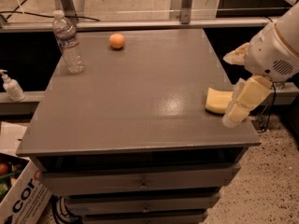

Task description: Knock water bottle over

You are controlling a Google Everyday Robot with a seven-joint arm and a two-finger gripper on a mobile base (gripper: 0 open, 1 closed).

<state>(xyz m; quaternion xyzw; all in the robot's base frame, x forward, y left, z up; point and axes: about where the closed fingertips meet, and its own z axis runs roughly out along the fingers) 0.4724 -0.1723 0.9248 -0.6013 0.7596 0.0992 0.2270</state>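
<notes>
The water bottle [68,43] is clear ribbed plastic with a white cap and a white label. It stands upright at the far left corner of the grey table [140,101]. My gripper [233,116] hangs over the table's right edge near the front, pointing down and to the left, far from the bottle. It partly covers a yellow sponge [216,101] lying on the table beside it.
An orange [117,41] sits on the table to the right of the bottle. A small white pump bottle [11,85] stands on a ledge to the left. A cardboard box [18,195] is on the floor at lower left. Drawers run below the tabletop.
</notes>
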